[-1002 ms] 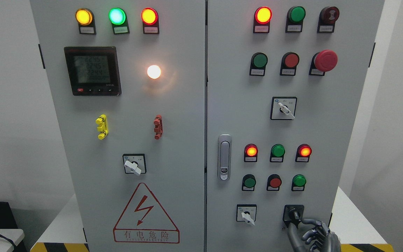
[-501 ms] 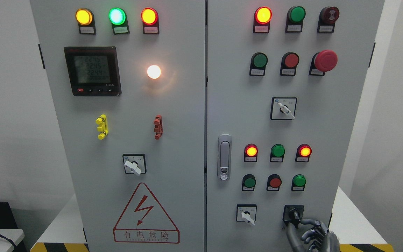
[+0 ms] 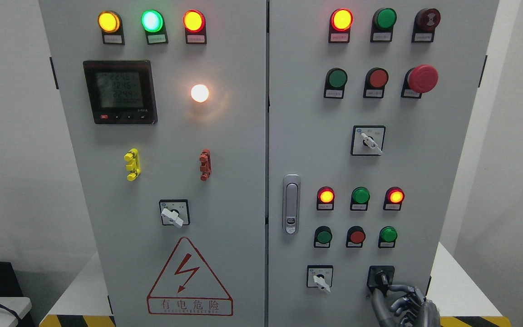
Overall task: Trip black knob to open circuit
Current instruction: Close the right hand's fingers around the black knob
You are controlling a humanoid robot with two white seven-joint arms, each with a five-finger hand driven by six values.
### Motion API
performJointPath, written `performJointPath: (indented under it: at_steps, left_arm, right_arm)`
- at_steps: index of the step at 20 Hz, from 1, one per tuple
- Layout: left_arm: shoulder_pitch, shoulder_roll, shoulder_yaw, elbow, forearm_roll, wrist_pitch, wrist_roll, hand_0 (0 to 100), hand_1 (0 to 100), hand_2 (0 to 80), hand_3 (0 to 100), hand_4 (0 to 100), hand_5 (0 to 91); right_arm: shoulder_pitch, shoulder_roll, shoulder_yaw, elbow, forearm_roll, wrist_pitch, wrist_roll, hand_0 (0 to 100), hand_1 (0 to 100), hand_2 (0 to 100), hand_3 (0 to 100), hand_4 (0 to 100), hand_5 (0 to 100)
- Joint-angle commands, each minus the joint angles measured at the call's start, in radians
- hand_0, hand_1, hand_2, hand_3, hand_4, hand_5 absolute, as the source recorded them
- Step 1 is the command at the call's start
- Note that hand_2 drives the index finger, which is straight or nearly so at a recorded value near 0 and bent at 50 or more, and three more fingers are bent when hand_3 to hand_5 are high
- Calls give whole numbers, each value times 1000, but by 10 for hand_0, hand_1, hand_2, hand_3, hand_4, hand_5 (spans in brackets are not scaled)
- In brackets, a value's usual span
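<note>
The black knob (image 3: 381, 276) sits on a black square plate at the lower right of the grey cabinet's right door (image 3: 307, 150), its handle slanting from upper left to lower right. My right hand (image 3: 382, 291) comes up from the bottom edge just under the knob. Its thumb rises at the left and its forefinger (image 3: 397, 287) reaches in from the right. The two are apart, their tips at the plate's lower edge, and they close around the handle's lower end. The other fingers are curled below. No left arm shows.
A white-handled selector (image 3: 320, 278) stands left of the knob. Above are rows of lit and unlit buttons (image 3: 360, 195), a red mushroom stop button (image 3: 422, 78) and a door latch (image 3: 291, 204). The left door carries a meter (image 3: 120, 92) and a warning triangle (image 3: 189, 278).
My right hand has stayed where it was. The knob's handle keeps the same slant and the lamps are unchanged.
</note>
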Motion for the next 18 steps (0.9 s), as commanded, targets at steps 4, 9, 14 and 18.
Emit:
performJointPath:
  at_steps: [4, 9, 14, 18]
  left_arm:
    - [-8, 0, 0, 0, -32, 0, 1, 120, 389, 0, 0, 0, 0]
    - [-8, 0, 0, 0, -34, 0, 1, 120, 389, 0, 0, 0, 0]
    - [-8, 0, 0, 0, -34, 0, 1, 120, 389, 0, 0, 0, 0]
    - [-8, 0, 0, 0, -34, 0, 1, 120, 389, 0, 0, 0, 0]
  right_arm:
    - [-1, 2, 0, -2, 1, 0, 0, 369, 778, 474, 851, 882, 926]
    - [-1, 4, 2, -4, 10, 2, 0, 385, 790, 472, 849, 879, 924]
    - [2, 13, 2, -4, 24, 0, 0, 392, 793, 477, 849, 880, 924]
    - [3, 24, 5, -4, 25, 0, 0, 400, 793, 484, 854, 881, 924]
